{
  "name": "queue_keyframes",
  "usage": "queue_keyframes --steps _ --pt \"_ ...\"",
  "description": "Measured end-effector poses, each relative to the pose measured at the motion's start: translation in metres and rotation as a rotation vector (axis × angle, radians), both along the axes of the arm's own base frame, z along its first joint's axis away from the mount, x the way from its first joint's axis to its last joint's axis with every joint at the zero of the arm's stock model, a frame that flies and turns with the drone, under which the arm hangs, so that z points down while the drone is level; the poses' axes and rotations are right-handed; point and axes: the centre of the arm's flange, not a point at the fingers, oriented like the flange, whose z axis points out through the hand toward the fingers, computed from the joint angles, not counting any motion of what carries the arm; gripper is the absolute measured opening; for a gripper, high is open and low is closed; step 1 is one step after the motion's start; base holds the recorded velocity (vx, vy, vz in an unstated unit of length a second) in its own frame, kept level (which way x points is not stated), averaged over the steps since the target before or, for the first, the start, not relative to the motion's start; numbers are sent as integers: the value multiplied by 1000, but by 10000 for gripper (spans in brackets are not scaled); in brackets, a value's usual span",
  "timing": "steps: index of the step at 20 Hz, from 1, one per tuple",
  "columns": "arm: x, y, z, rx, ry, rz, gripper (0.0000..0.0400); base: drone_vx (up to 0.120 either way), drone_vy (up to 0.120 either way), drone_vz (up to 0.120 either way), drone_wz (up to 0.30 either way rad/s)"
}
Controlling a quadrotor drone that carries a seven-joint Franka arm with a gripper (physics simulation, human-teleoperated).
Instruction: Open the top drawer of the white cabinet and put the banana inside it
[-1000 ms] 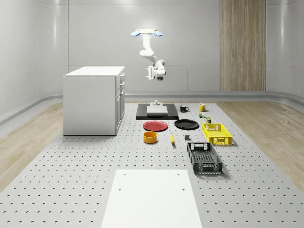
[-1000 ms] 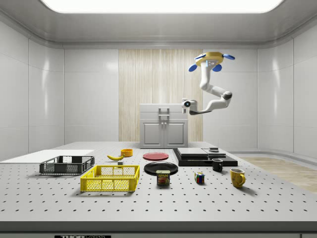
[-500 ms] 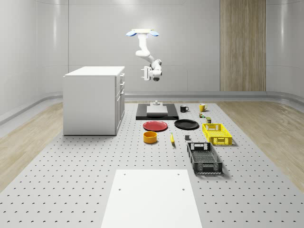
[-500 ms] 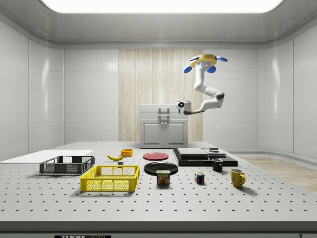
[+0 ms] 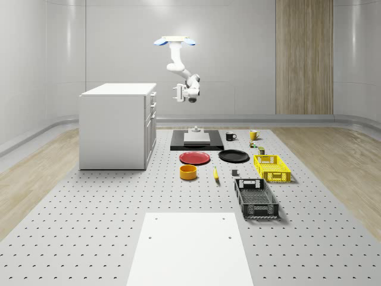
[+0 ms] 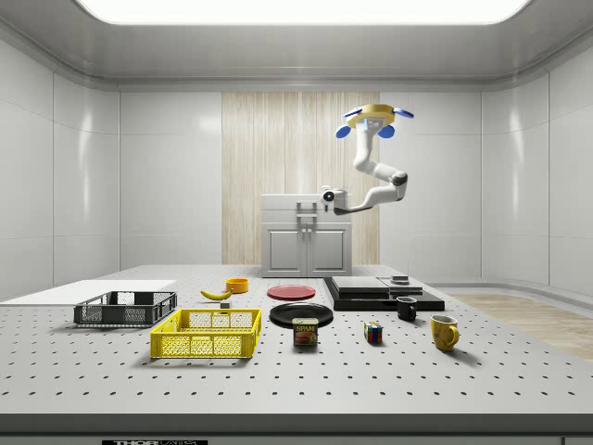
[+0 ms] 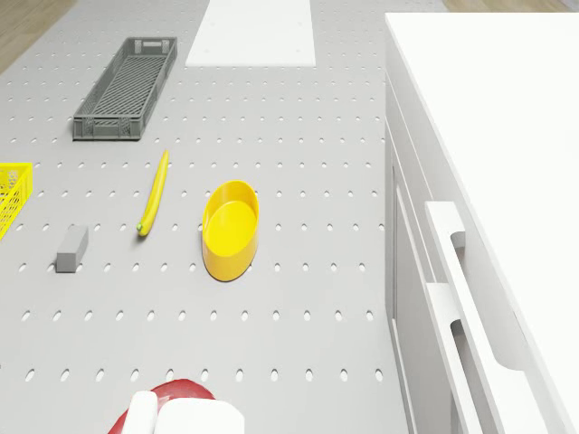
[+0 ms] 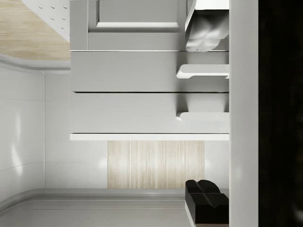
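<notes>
Beside the white cabinet (image 5: 117,125) I hover the drone (image 5: 174,41), pincer (image 5: 178,93) near the top drawer (image 7: 452,271), grip state I cannot tell; nothing is done, drawer shut, banana (image 7: 154,193) lying on the counter (image 5: 89,202) by the yellow bowl (image 7: 230,229).

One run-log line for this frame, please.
phase: approach | drone: hovering beside cabinet front | tool: level with top drawer, not touching | drawer: shut | banana: on table near yellow bowl
</notes>
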Motion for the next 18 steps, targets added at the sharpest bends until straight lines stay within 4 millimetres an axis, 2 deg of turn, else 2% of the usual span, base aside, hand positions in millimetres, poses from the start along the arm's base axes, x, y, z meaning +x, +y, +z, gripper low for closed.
queue_keyframes --steps 9,18 --pt "0 0 0 0 0 0 400 120 -120 0 0" --pt "0 0 0 0 0 0 400 120 0 0 0"
